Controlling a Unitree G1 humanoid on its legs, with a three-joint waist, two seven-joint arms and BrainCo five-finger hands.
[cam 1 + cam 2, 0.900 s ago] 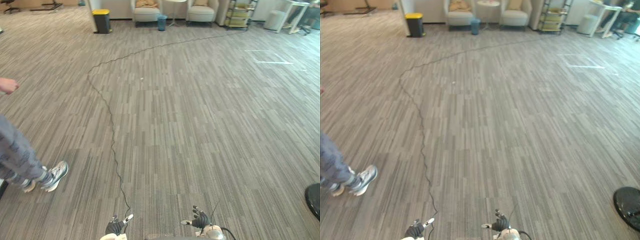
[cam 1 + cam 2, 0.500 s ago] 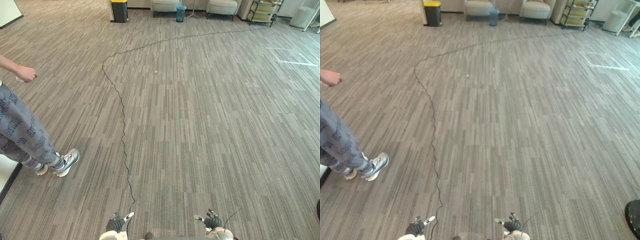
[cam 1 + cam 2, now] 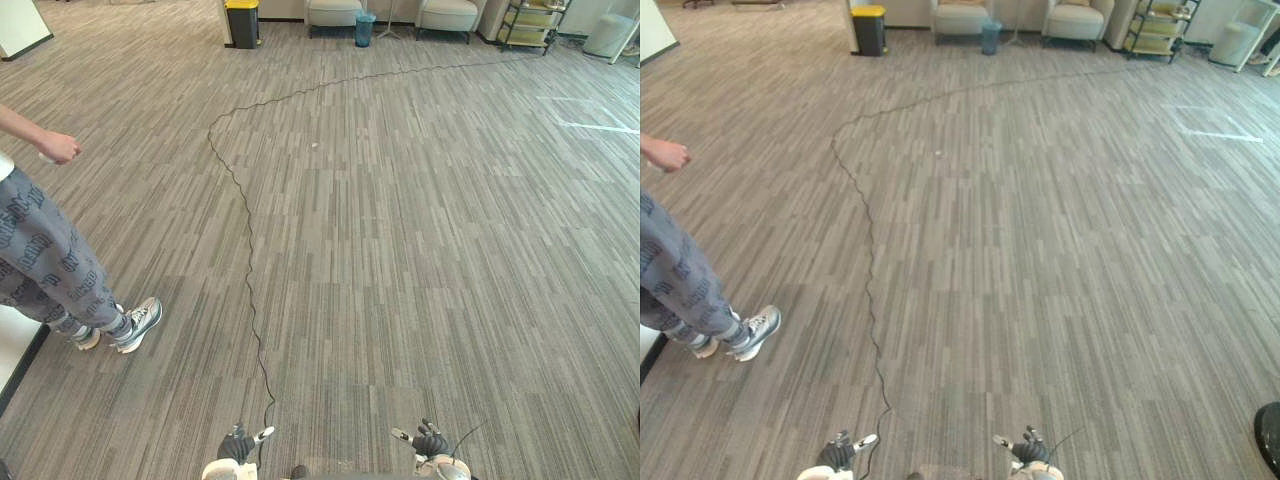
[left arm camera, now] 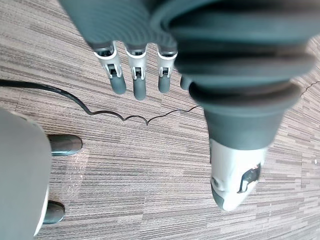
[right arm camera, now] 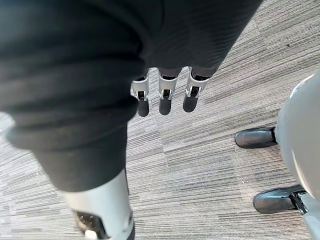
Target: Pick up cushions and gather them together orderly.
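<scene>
Left hand (image 3: pixel 237 445) and right hand (image 3: pixel 430 442) hang over carpet (image 3: pixel 400 250) — fingers (image 4: pixel 134 75) straight, holding nothing — a person (image 3: pixel 50 260) to the left.

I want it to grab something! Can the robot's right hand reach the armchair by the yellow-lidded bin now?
Probably not. The right hand hangs low beside the robot, while the armchair stands across the whole open floor. Nothing blocks the way; it's just too far.
</scene>
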